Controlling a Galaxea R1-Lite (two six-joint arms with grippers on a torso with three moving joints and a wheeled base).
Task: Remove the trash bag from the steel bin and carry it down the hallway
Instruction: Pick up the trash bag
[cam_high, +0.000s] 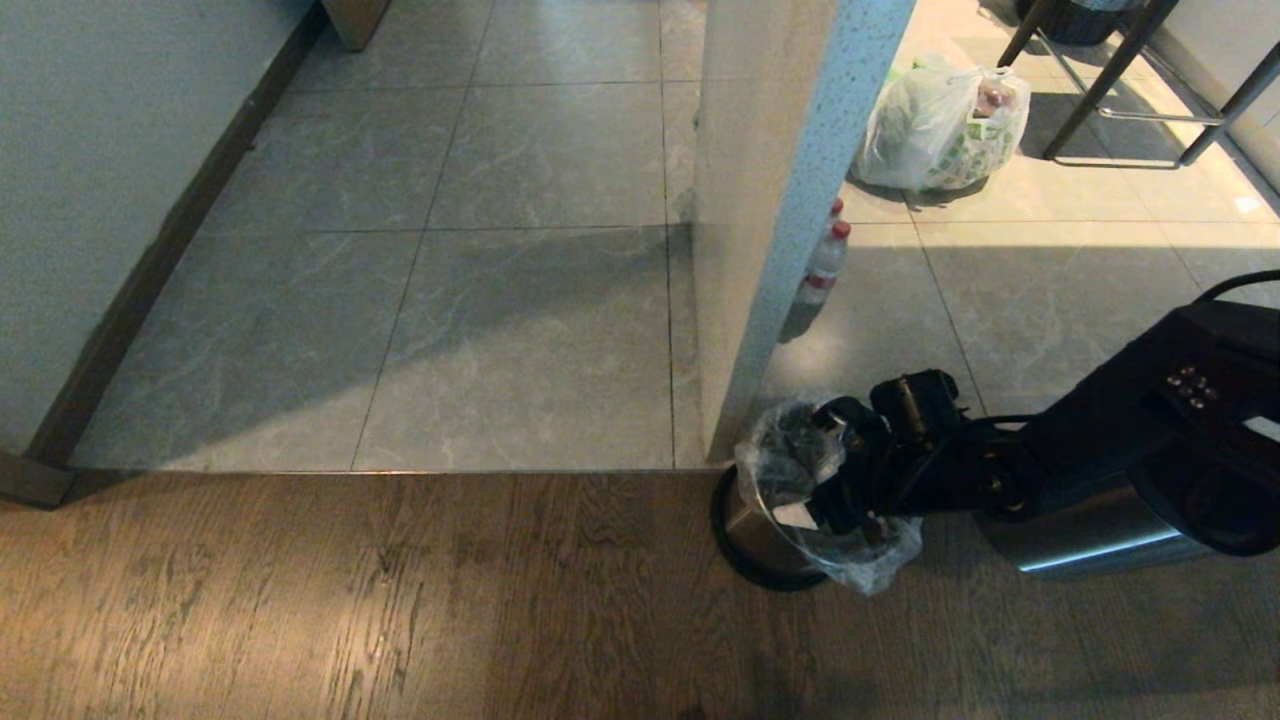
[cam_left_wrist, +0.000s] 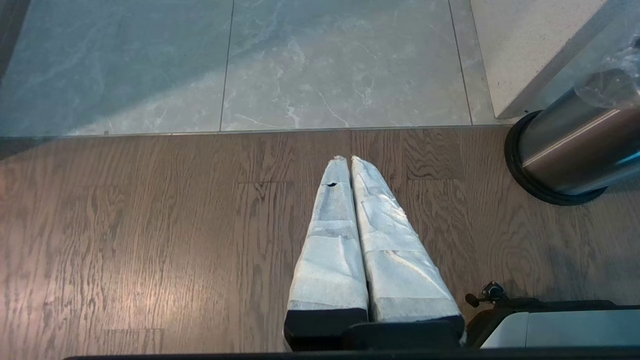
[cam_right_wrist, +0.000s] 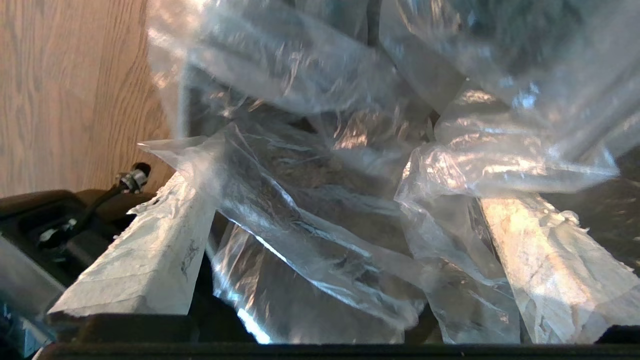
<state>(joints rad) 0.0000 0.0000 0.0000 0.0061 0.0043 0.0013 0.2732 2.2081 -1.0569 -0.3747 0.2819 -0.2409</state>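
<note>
We see sun entering from about 1 o'clock in the head view, bleaching the tiles (cam_high: 1050, 250) there; the pillar (cam_high: 770, 200) throws a long shadow toward 9 o'clock. Glare flares on the bag (cam_right_wrist: 320, 200), which blurs at close range toward 12 o'clock.

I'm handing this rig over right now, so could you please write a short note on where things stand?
Right gripper: open, reaching into the mouth of the steel bin, fingers either side of a fold of the trash bag; nothing gripped yet.
Left gripper: shut, empty, parked over the wood floor beside the bin.
The bin stands on the wood floor by the pillar, at the edge of the tiles; the bag lines it.
Done: approach.
Left: close on the bag, lift it out, carry it down the hallway.
</note>
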